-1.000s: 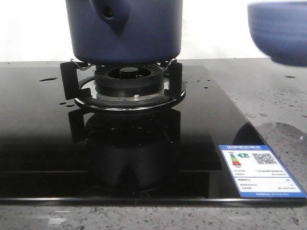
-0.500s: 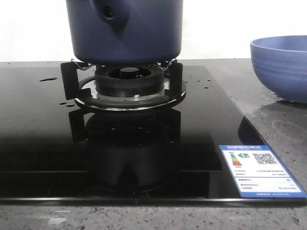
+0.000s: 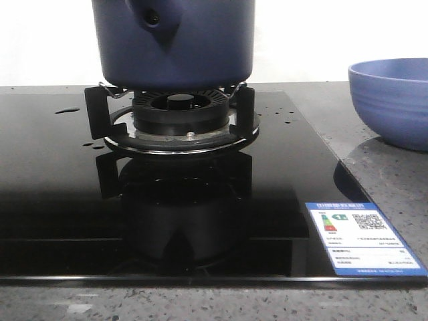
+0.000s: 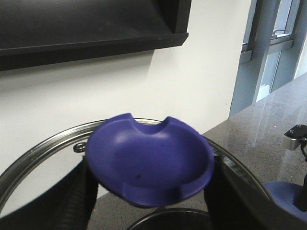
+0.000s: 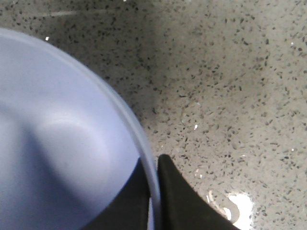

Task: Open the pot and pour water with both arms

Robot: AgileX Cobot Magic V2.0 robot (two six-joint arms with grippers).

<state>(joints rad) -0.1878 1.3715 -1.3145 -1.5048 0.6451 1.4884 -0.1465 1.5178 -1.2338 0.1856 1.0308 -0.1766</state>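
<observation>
Front view: one pot (image 3: 174, 43) | one bowl (image 3: 391, 100) | right end effector (image 5: 154, 191) pinches bowl; left's grip unclear

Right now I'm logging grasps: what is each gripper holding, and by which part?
Right gripper: the bowl, jaws pinching its rim. Left gripper: the glass lid, by its blue knob.

Bright even light; glossy hob (image 3: 60, 200) mirrors the burner (image 3: 177, 110); blurred knob (image 4: 148, 163) close up
</observation>
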